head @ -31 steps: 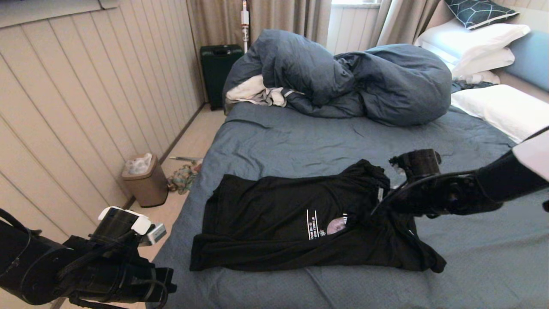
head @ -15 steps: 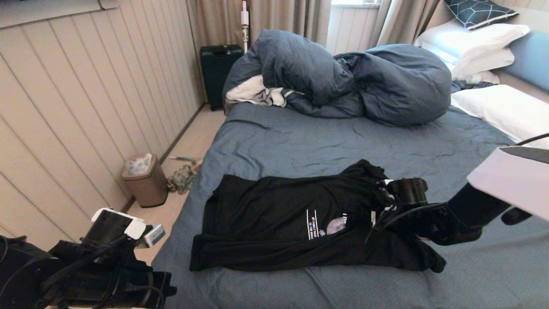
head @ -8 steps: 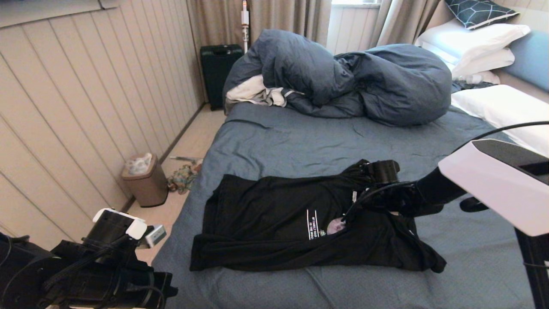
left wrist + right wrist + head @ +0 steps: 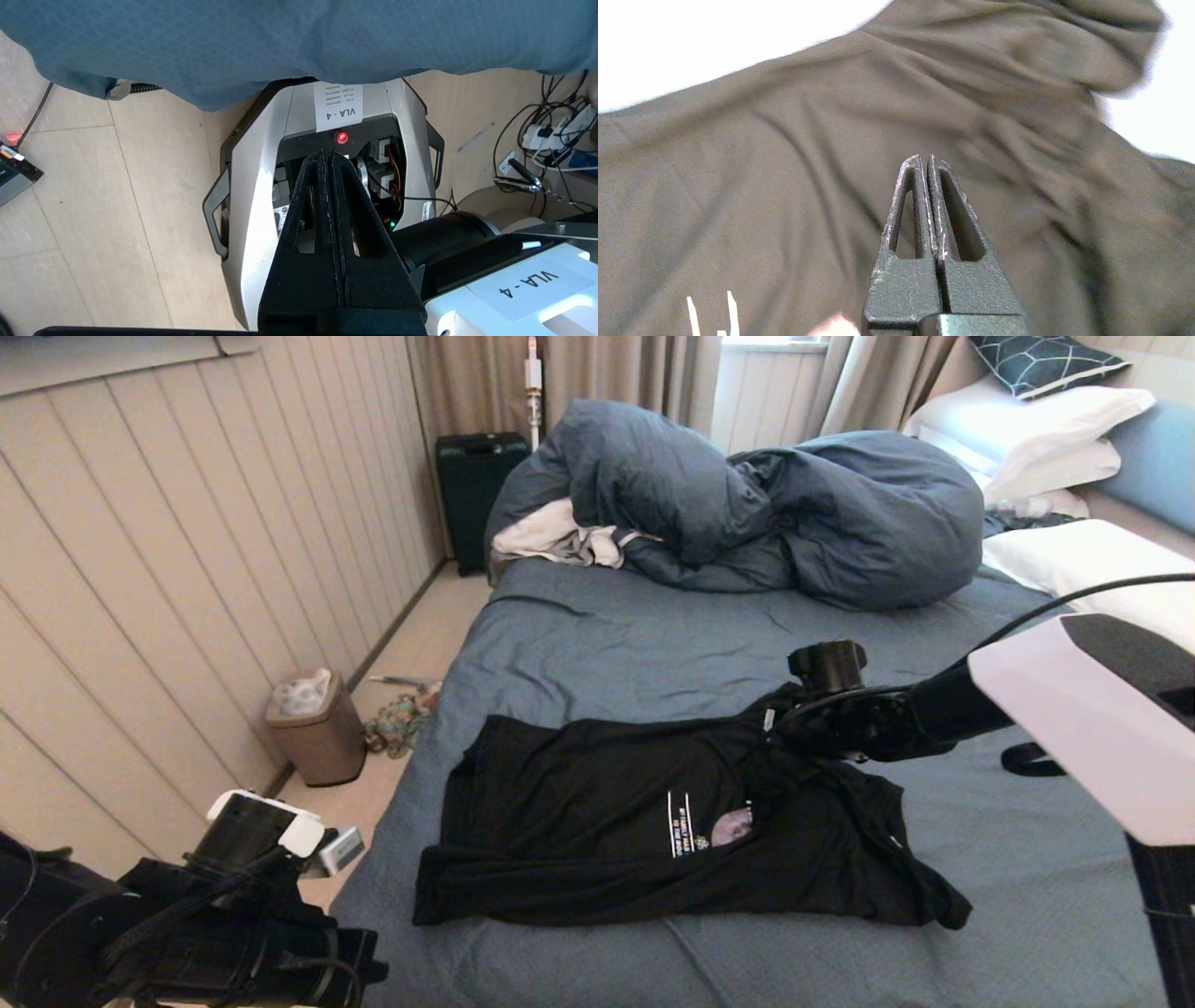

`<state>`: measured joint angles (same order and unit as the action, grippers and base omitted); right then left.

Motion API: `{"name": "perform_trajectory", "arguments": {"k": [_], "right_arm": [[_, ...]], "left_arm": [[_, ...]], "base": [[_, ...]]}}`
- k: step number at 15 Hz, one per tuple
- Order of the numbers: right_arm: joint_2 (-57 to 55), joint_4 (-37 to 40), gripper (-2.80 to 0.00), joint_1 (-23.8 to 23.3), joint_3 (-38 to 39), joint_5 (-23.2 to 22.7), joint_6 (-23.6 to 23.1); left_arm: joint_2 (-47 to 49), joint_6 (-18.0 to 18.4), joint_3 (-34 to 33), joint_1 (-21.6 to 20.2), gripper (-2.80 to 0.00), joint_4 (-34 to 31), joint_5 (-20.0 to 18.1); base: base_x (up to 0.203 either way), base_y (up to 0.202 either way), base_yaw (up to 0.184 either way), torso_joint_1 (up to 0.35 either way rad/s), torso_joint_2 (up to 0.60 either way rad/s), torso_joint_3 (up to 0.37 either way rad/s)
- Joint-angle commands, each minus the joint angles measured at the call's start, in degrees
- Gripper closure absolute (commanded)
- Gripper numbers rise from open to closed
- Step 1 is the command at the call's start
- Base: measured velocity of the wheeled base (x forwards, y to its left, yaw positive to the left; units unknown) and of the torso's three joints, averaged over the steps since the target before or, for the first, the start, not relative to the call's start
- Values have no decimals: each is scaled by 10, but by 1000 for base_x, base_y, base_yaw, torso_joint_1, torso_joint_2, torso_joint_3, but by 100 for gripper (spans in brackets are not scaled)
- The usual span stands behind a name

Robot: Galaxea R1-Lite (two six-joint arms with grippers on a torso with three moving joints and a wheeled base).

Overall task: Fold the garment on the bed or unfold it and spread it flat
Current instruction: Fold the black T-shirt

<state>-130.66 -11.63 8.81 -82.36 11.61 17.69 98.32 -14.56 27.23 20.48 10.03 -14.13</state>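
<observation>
Lying on the near half of the bed (image 4: 597, 635): the garment (image 4: 597, 803), a black T-shirt, spread mostly flat on the slate-blue sheet, hem toward the bed's left edge, neck end toward the right, white lettering and a grey print showing near its middle; cloth bunched and rucked at the far right shoulder

Right pincer (image 4: 924, 161): fingers pressed together, nothing between them; in the head view it sits at the garment's far right corner, over the bunched shoulder cloth; the wrist view shows the tips pointing at wrinkled black fabric just beyond them; whether the tips touch the cloth cannot be told. Black forearm and white arm shell reach in from the right side of the head view

Left pincer (image 4: 329, 158): fingers together, empty; off the bed, well apart from the garment, hanging over the floor beside the bed's near left corner and above the robot's own grey base (image 4: 252, 186)

Other items:
- duvet (image 4: 747, 504), slate-blue, heaped at the far side of the bed
- white-grey cloth (image 4: 551, 537) tucked against the duvet's left end
- white pillows (image 4: 1027, 429) at the far right
- bin (image 4: 317, 728) on the floor by the panelled wall
- dark suitcase (image 4: 476, 490) in the far corner
</observation>
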Motion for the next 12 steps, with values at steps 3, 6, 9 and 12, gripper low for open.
{"name": "perform_trajectory", "arguments": {"k": [3,6,9,12], "right_arm": [[78,22,0,-3,109,-1,-13],[83,23,0,-4,198,-2,-46],[49,-1,0,-6,200,-2,-63],[4,-15,0,16,150,2,-63]], "left_arm": [[2,0,-1,1,0,1,-1],[3,0,-2,1,0,1,-2],[3,0,-2,3,0,1,-2],[5,0,-2,3,0,1,-2]], "base": [[0,0,0,0,0,0],[0,0,0,0,0,0],[0,0,0,0,0,0],[0,0,0,0,0,0]]}}
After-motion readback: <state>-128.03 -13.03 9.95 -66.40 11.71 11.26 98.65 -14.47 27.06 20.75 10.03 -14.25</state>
